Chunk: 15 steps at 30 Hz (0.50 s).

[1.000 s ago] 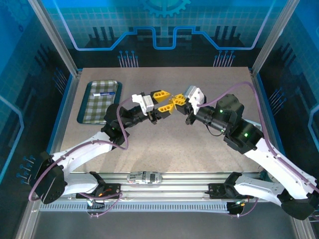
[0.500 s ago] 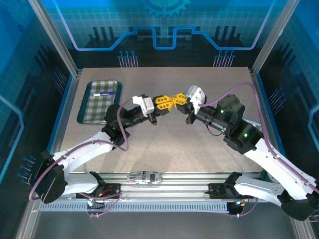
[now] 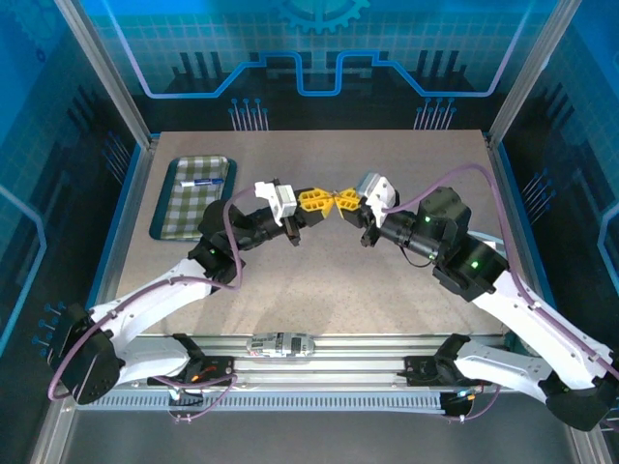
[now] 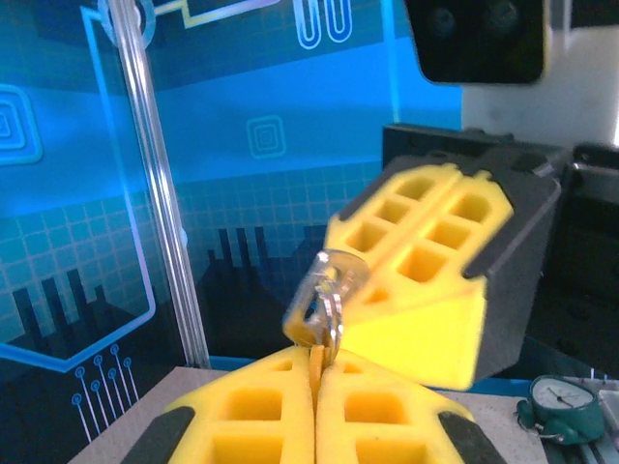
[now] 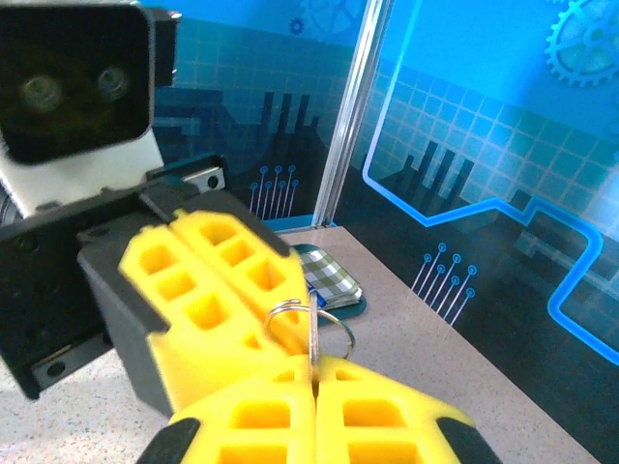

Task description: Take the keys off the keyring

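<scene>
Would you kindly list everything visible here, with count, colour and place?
keyring: one, silvery wire loop, mid-air over table centre, hanging between both grippers
tray: one, green checked, table's rear left
pen-like item: one, white and blue, tray's far end
dial gauge: one, white face, low right in left wrist view
silvery part: one, on the near rail
table: one, speckled beige
left gripper: one, yellow fingers, shut on a key on the keyring
right gripper: one, yellow fingers, shut on a key on the keyring, facing the left
</scene>
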{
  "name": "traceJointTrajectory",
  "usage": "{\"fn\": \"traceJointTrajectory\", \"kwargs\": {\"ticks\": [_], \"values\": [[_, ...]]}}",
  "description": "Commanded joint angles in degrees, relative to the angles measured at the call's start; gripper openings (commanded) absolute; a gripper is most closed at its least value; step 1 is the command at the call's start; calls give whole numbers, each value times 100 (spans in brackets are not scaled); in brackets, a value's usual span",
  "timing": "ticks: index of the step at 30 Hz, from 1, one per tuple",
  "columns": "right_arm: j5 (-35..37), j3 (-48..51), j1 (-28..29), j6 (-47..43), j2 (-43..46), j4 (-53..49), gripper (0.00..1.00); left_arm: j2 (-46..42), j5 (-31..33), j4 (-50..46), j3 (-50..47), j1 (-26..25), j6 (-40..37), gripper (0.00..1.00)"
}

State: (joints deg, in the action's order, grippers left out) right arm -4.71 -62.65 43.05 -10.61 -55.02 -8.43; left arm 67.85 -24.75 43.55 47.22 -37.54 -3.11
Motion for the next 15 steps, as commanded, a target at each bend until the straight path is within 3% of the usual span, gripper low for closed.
{"fn": "traceJointTrajectory", "kwargs": {"ticks": [1,15], "values": [[-131,245,-33,-160,109,-265,0,-189,27,307,300,136,551,0],[357,435,64,-490,255,104,0,-126,-474,6,451,232,1160,0]]}}
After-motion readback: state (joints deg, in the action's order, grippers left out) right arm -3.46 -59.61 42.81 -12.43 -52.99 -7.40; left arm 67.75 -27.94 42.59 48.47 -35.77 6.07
